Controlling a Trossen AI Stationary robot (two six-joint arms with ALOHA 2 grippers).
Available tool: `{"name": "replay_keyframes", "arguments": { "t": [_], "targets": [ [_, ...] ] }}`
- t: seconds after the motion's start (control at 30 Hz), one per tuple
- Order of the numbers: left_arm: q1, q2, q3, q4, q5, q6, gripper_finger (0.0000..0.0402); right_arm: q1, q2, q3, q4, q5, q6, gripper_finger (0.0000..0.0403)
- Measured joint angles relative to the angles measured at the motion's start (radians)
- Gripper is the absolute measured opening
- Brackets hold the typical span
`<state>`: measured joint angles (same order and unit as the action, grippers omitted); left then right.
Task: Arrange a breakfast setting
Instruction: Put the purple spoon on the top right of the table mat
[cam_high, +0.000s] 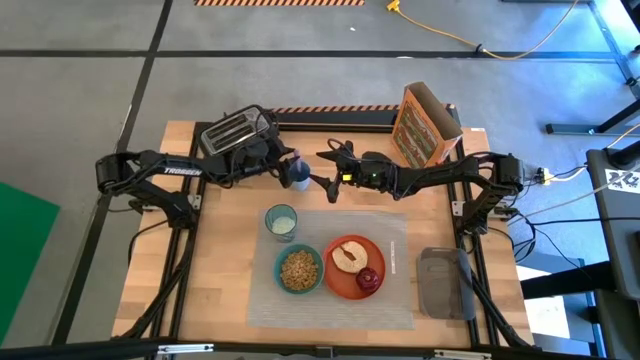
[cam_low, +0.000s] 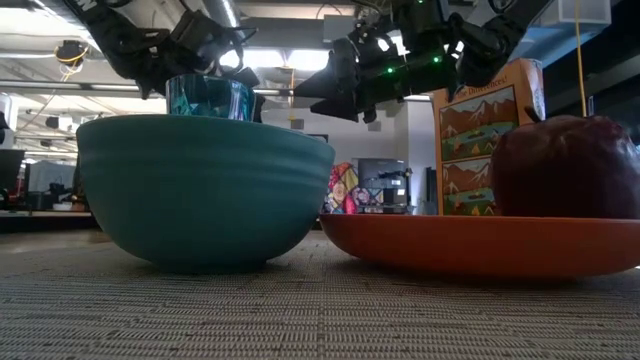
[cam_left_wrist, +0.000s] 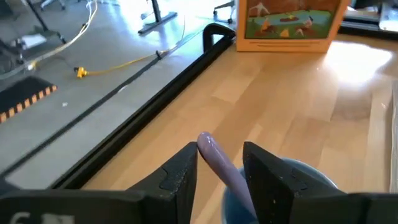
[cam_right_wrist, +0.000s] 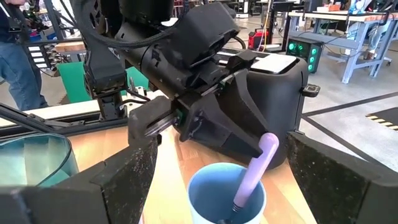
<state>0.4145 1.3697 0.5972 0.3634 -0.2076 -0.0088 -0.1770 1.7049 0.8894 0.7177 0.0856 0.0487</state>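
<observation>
A blue cup (cam_high: 299, 176) stands on the wood beyond the grey placemat (cam_high: 330, 300), with a lilac utensil handle (cam_left_wrist: 217, 163) sticking up out of it; its lower end is hidden in the cup. My left gripper (cam_left_wrist: 220, 163) is open, with a finger on each side of that handle. My right gripper (cam_right_wrist: 222, 144) is open wide just right of the cup (cam_right_wrist: 227, 194) and touches nothing. On the mat stand the greenish glass (cam_high: 281, 221), the teal bowl (cam_high: 299, 269) and the orange-red plate (cam_high: 353, 268) with the toast (cam_high: 349, 256) and the apple (cam_high: 369, 279). My left gripper has the lilac handle's upper end (cam_left_wrist: 208, 148) between its two fingers, which come in level from the table's left. A gap shows on one side of the handle. I cannot tell whether the other finger (cam_left_wrist: 184, 169) touches it. The handle leans in the cup.
A black toaster (cam_high: 236, 130) stands at the far left behind the left arm. A cereal box (cam_high: 424, 125) stands at the far right. A grey tray (cam_high: 445, 283) lies right of the mat. A person stands beyond the table (cam_right_wrist: 18, 56).
</observation>
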Motion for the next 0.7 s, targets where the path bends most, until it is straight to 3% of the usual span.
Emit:
{"name": "replay_keyframes", "arguments": {
  "t": [0.2,0.53,0.7],
  "targets": [
    [0.024,0.062,0.0,0.041,0.05,-0.06,0.0124,0.0,0.0,0.0,0.027,0.0,0.002,0.034],
    [0.024,0.123,0.0,0.145,0.042,-0.037,0.0123,0.001,0.0,0.0,0.011,0.0,0.002,0.0339],
    [0.025,0.123,0.0,0.147,0.046,-0.033,0.0088,0.0,0.0,0.0,0.011,0.0,0.0,0.0339]
  ]
}}
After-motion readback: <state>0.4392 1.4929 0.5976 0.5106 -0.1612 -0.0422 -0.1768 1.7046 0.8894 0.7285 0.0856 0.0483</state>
